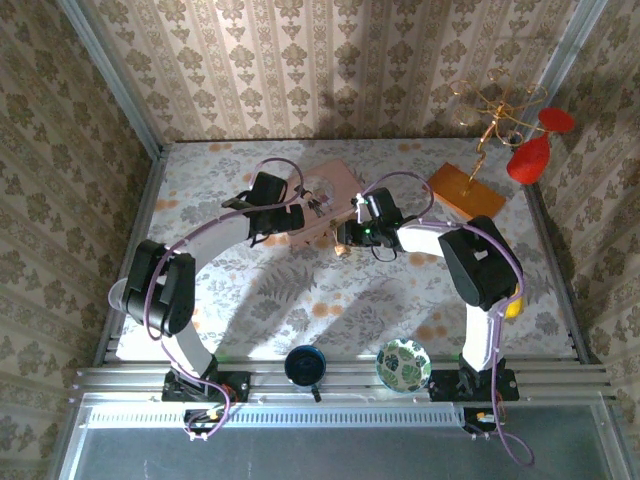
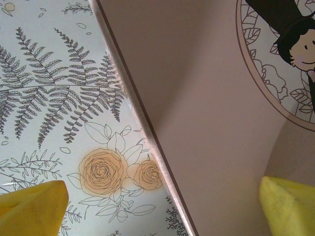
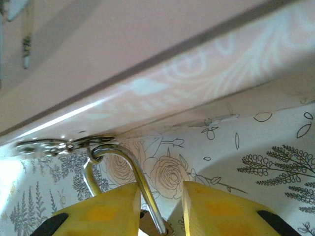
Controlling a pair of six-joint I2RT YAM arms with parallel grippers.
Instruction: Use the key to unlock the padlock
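Start at your left: the left gripper [image 2: 160, 201] hangs over the near edge of the pink box [image 2: 211, 98], its jaws spread as wide as they go, one yellow fingertip [image 2: 34, 209] over the floral tablecloth [image 2: 44, 98] and the other over the lid. It holds nothing and touches nothing.

Move right along the box's front. The padlock [image 3: 153, 228] hangs there, its silvery shackle [image 3: 142, 184] hooked through a small metal hasp [image 3: 59, 146] at the box's lower rim, and the shackle looks shut. The brass body shows as a sliver at the bottom of the right wrist view.

The right gripper [image 3: 160, 194] straddles that shackle, jaws narrowly apart. One pad sits against the wire and the other stands just clear of it. You cannot tell whether they pinch the body lower down.

I cannot make out the key, so this looks like the steadying step, with the unlocking not yet begun. Next you likely need a firm hold on the body, keyhole exposed, while the free left gripper brings the key.
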